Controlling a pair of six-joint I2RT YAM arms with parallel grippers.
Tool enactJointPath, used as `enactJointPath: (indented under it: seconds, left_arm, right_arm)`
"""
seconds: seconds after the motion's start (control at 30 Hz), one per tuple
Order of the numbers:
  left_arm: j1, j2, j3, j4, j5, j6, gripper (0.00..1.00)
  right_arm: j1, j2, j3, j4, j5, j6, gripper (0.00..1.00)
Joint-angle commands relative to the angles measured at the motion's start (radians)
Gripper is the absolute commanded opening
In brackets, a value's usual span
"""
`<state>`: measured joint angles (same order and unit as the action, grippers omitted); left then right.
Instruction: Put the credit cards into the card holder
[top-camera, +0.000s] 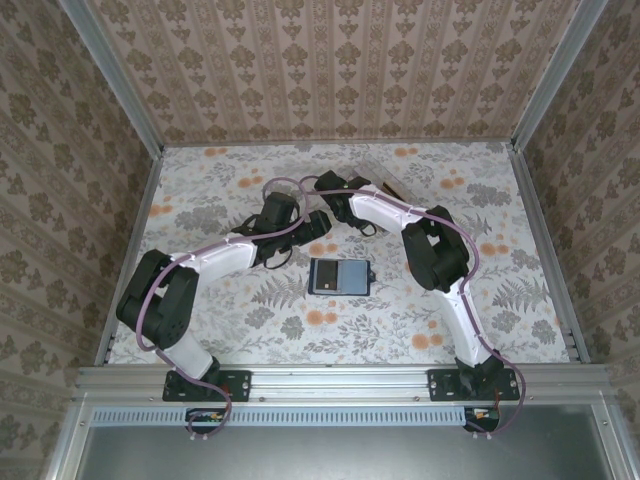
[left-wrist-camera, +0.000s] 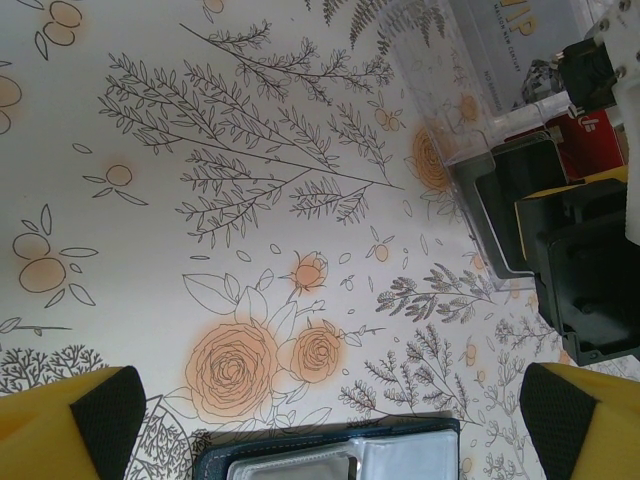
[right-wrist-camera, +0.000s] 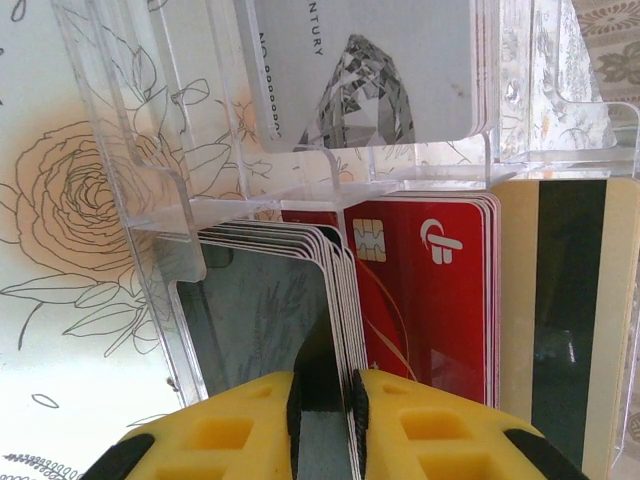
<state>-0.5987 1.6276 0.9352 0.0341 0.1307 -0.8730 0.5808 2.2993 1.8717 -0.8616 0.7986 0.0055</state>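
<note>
1. Right gripper (right-wrist-camera: 325, 400) fingers narrowed around dark grey credit cards (right-wrist-camera: 260, 310) in clear box (right-wrist-camera: 140, 150); whether they pinch, I cannot tell.
2. Left gripper (left-wrist-camera: 335, 425) gapes wide, empty, near card holder (top-camera: 338, 276) lying open on table (top-camera: 200, 200).

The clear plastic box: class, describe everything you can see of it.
The clear plastic box is a see-through, hard-looking rack split by clear walls into compartments. It rests on the floral table. The nearer row holds stacks of dark grey cards, red cards and a tan striped card; pale grey-white cards sit beyond. The right gripper straddles the dark grey stack's near edge.
</note>
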Motion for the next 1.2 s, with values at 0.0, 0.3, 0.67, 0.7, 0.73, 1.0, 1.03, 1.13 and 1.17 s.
enactJointPath:
  seconds: [0.0,0.3,0.67,0.7,0.73,1.0,1.03,1.13,1.17]
  left_arm:
    - [0.008,-0.021,-0.009,-0.015,-0.009,-0.015,1.0]
    - [0.009,-0.02,-0.011,-0.014,-0.009,-0.018,1.0]
    - [0.01,-0.021,-0.008,-0.018,-0.011,-0.017,1.0]
    - [0.01,-0.02,-0.007,-0.018,-0.011,-0.017,1.0]
    - [0.01,-0.02,-0.008,-0.018,-0.011,-0.016,1.0]
    - [0.01,-0.034,-0.017,-0.018,-0.022,-0.02,1.0]
    - [0.01,-0.037,-0.017,-0.018,-0.022,-0.02,1.0]
    - [0.01,-0.038,-0.018,-0.019,-0.026,-0.021,1.0]
    - [0.01,-0.037,-0.019,-0.019,-0.026,-0.022,1.0]
  right_arm:
    - [-0.004,-0.047,-0.009,-0.002,0.049,-0.001,0.24]
    - [-0.007,-0.047,-0.007,0.003,0.057,-0.006,0.26]
    - [-0.011,-0.052,-0.006,-0.001,0.055,0.003,0.27]
    - [-0.012,-0.053,-0.005,-0.001,0.056,0.004,0.27]
    - [-0.012,-0.055,-0.004,-0.001,0.055,0.004,0.27]
    - [-0.016,-0.066,-0.003,-0.008,0.04,0.013,0.24]
    - [-0.016,-0.068,-0.001,-0.008,0.038,0.014,0.24]
    - [-0.016,-0.073,-0.003,-0.008,0.036,0.018,0.24]
    - [-0.016,-0.075,-0.002,-0.008,0.035,0.018,0.24]
